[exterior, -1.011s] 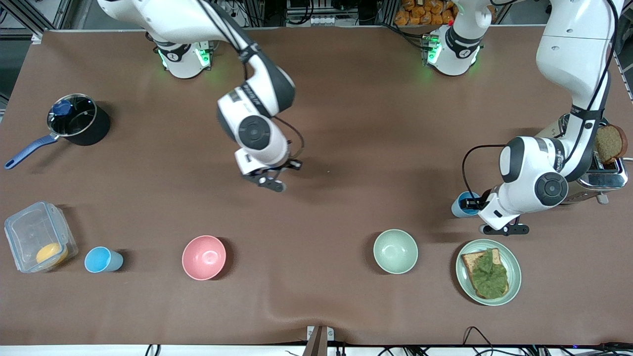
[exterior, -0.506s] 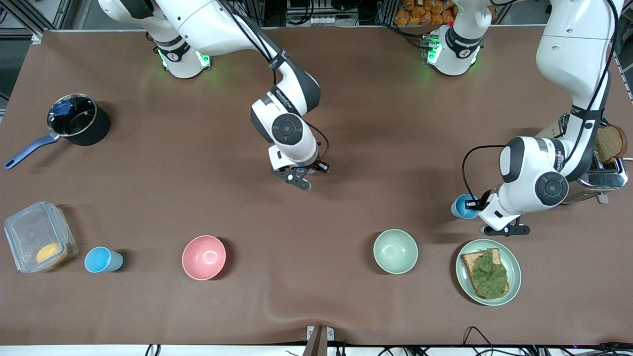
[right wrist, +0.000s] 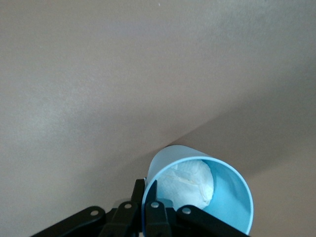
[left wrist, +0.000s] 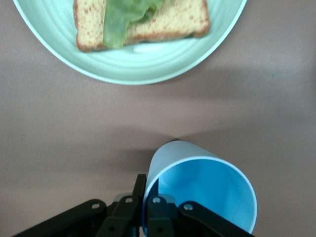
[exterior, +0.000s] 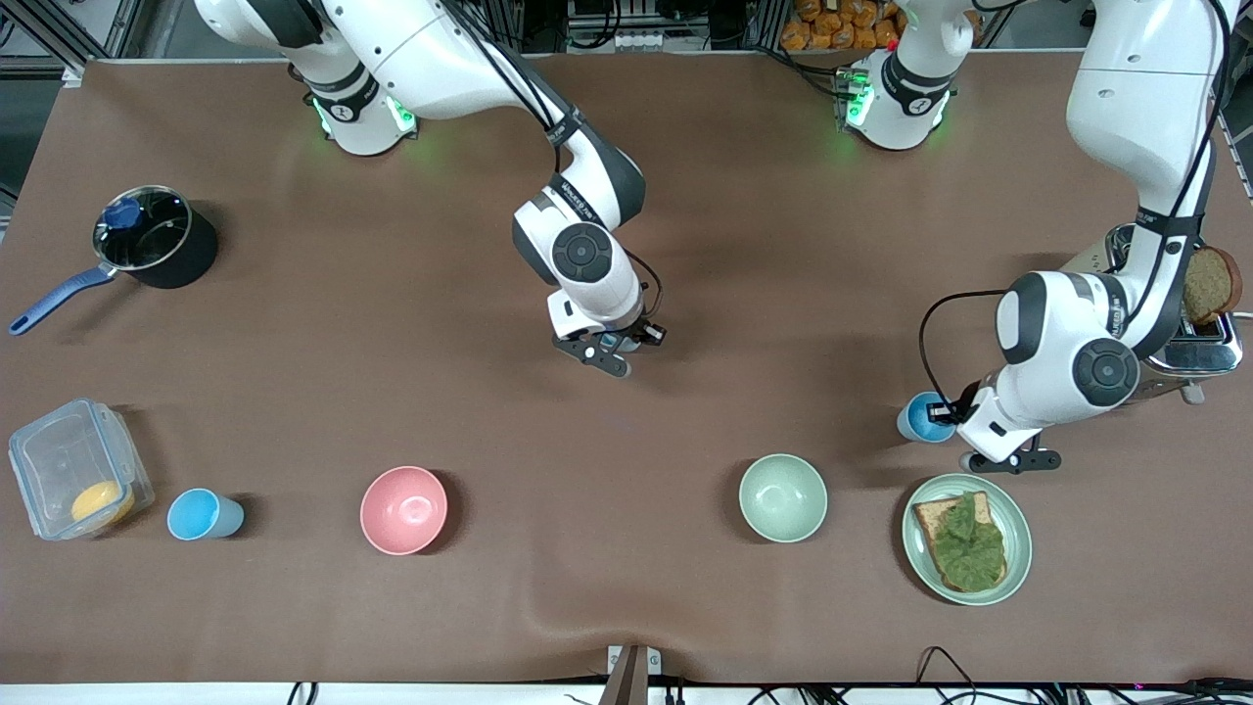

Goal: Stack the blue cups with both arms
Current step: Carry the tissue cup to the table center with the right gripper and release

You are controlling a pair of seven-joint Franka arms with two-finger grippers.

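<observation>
fingers (left wrist: 157, 210) of the left gripper (exterior: 938, 411) were pinched on 1 blue cup's (left wrist: 200, 185) rim, right gripper (right wrist: 148, 207) likewise on another cup (right wrist: 197, 190); rims should be aligned before nesting.

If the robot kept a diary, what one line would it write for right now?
left gripper: shut on blue cup beside sandwich plate | right gripper: shut on blue cup with white wad, over mid-table | third cup: untouched

A wide table with a smooth brown cloth cover (exterior: 294, 607) fills the view. Along its top edge stand grey metal frame bars (exterior: 88, 29). The light is soft and even.
</observation>
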